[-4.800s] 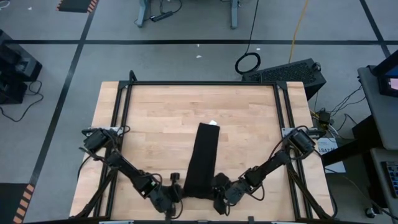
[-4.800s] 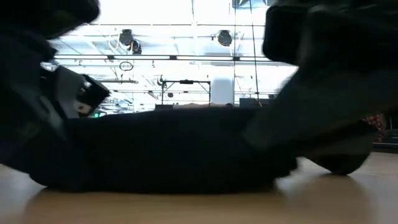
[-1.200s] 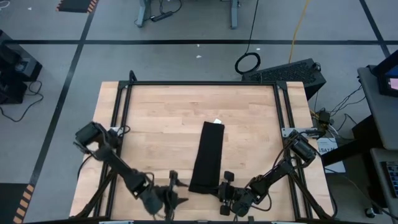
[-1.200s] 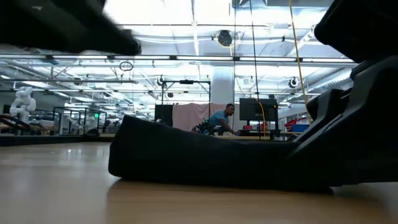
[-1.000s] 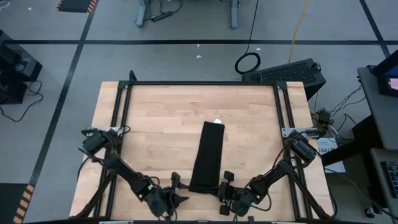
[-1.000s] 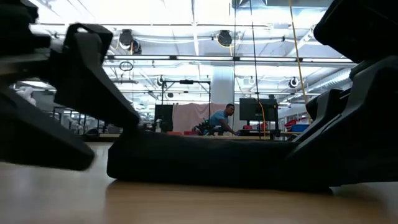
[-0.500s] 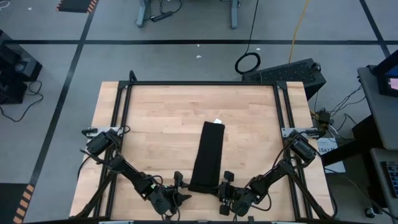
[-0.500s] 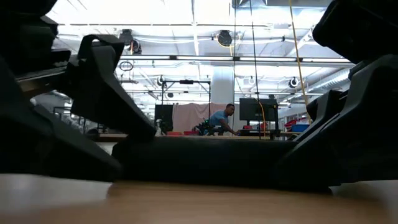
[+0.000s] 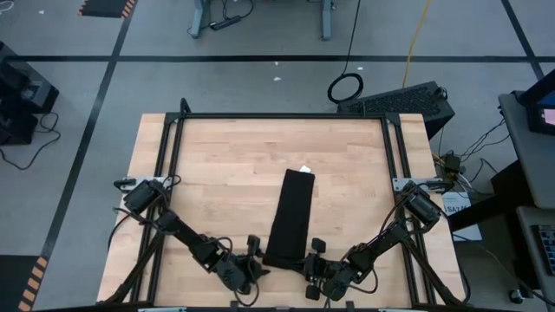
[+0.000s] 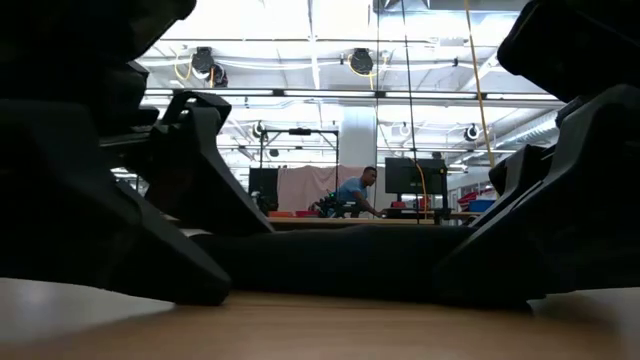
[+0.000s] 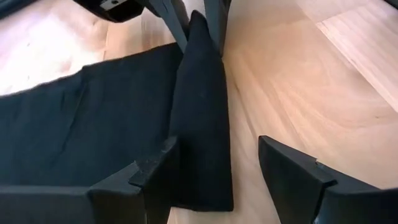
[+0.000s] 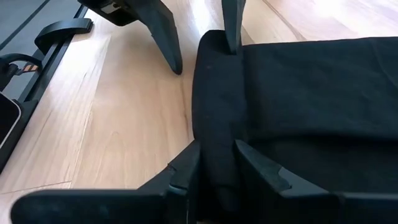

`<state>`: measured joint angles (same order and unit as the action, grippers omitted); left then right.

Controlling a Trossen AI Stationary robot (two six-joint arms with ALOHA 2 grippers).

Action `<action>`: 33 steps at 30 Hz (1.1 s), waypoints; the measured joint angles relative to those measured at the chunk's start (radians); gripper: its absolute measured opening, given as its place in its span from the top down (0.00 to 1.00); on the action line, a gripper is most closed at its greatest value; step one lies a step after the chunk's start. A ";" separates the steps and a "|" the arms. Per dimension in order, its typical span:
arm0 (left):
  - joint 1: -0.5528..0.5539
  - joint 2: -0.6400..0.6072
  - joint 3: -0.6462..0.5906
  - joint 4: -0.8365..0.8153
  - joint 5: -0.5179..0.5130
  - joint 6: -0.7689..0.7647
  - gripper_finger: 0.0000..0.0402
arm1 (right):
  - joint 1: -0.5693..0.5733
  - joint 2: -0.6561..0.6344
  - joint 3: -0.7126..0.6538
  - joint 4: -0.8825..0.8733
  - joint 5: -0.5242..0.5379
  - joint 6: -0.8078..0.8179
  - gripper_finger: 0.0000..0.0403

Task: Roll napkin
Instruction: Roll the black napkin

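Observation:
The black napkin [image 9: 291, 215] lies as a narrow strip on the wooden table, its white tag [image 9: 303, 167] at the far end. Its near end is turned over into a thick fold [image 11: 202, 112]. My right gripper [image 9: 310, 258] is at the fold's right end, shut on it. My left gripper [image 9: 257, 257] is open at the fold's left end. One of its fingers [image 11: 154, 174] is over the flat cloth and the other [image 11: 289, 171] over bare wood. In the low view both grippers flank the napkin [image 10: 340, 260]. My right gripper pinches the right end of the napkin's near fold [image 12: 214, 134] between its two fingers, several layers thick. The fingers slant down from the table's near right and lie along the fold, which rests on the table. My left gripper: I cannot tell whether it touches the fold.
Black frame rails [image 9: 169, 156] run along the table's left, right and far sides. Bare wood [image 9: 225, 165] lies around the strip. A person [image 10: 352, 190] sits far off in the room behind the table.
My left gripper has moved toward the table's right edge, up to the left end of the napkin's near fold, rolling slightly as it went. The napkin and my right gripper have shifted a little, the gripper also dropping and turning.

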<state>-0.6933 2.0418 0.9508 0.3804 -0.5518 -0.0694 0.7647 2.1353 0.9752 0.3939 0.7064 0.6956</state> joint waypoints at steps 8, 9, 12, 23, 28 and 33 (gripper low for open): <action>0.022 -0.002 0.002 -0.024 0.036 -0.085 0.47 | 0.000 0.000 0.000 0.000 -0.002 -0.002 0.80; 0.026 -0.002 0.002 -0.026 0.047 -0.103 0.49 | 0.000 0.000 0.000 0.000 -0.002 -0.004 0.80; 0.041 -0.002 0.002 -0.026 0.067 -0.137 0.58 | 0.000 0.000 0.000 0.000 -0.002 -0.005 0.80; 0.121 -0.021 0.003 -0.095 0.188 -0.337 0.94 | 0.000 -0.004 -0.002 0.047 -0.026 0.003 0.80; 0.153 -0.057 0.001 -0.118 0.311 -0.394 0.96 | 0.001 -0.043 -0.002 -0.034 -0.048 -0.004 0.73; 0.177 -0.093 -0.001 -0.166 0.444 -0.449 0.94 | 0.024 -0.120 -0.004 -0.204 -0.052 -0.054 0.59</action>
<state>-0.5159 1.9488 0.9493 0.2140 -0.1074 -0.5184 0.7889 2.0154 0.9714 0.1899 0.6539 0.6414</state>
